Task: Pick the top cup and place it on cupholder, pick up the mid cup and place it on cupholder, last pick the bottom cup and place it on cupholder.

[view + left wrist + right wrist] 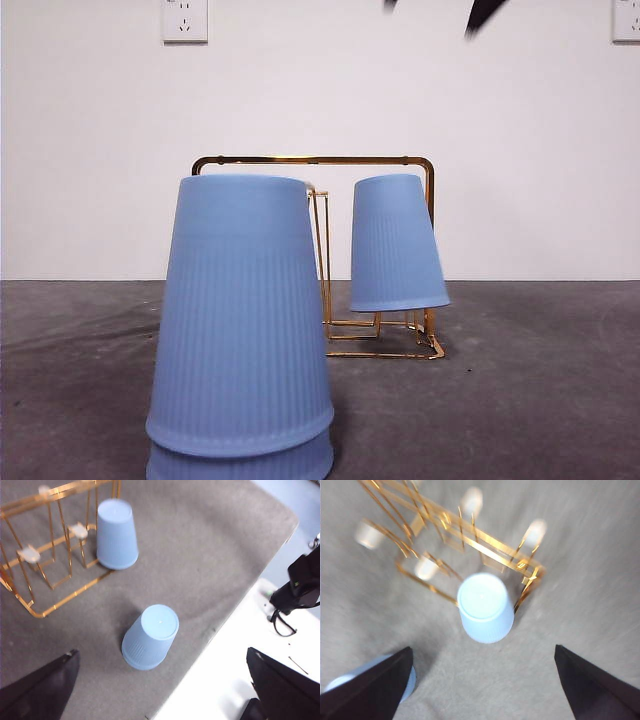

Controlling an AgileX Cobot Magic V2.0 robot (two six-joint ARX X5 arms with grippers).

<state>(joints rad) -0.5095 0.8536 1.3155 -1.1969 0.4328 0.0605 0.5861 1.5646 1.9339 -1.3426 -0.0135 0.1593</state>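
1. The table [540, 400] is covered with a dark grey, felt-like mat; behind it is a plain white wall with two sockets [185, 20] high up.
2. The stack of two cups [240, 340] stands near the front of the table, upside down, with the closed bottom up. Both are pale blue, ribbed on the lower part; only the rim of the under cup shows below the upper one. The long axis is upright.
3. The cupholder [400, 160] is a gold wire rack with a rectangular base, thin upright pegs with pale tips, and an arched handle bar on top. It stands behind the stack, well apart from it.
4. One blue cup [395, 245] sits upside down on a peg at one corner of the cupholder, slightly tilted, mouth down.
5. The left gripper [160, 700] is high above the stack, jaws wide apart, holding nothing.
6. The right gripper [482, 690] is above the cup on the rack, jaws also wide apart and empty; this picture is blurred.
7. No brand or writing can be read on any thing.
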